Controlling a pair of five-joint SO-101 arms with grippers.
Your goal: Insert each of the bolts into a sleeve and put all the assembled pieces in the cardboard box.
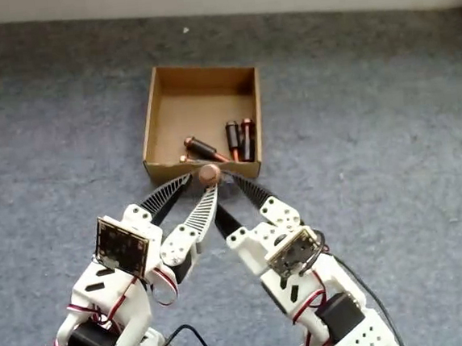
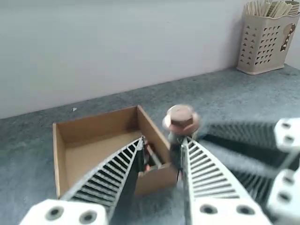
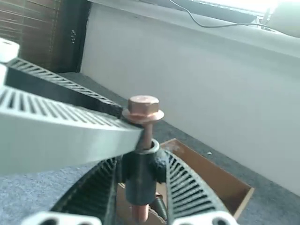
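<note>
A copper bolt (image 3: 145, 109) stands upright in a black sleeve (image 3: 139, 180), its head a little above the sleeve's top. My right gripper (image 3: 140, 164) is shut on the sleeve. In the high view the bolt head (image 1: 209, 173) is just in front of the cardboard box's (image 1: 150, 119) near wall. My left gripper (image 2: 161, 143) is open, with one fingertip (image 2: 185, 145) against the bolt (image 2: 180, 119) under its head. From above, the left gripper (image 1: 202, 181) and right gripper (image 1: 223, 190) meet at the bolt. Three assembled pieces (image 1: 240, 140) lie in the box.
Grey carpet (image 1: 371, 112) spreads around the box on all sides. A beige holder (image 2: 266, 40) stands far off by the wall. In the high view the box's near wall is right by the left fingers.
</note>
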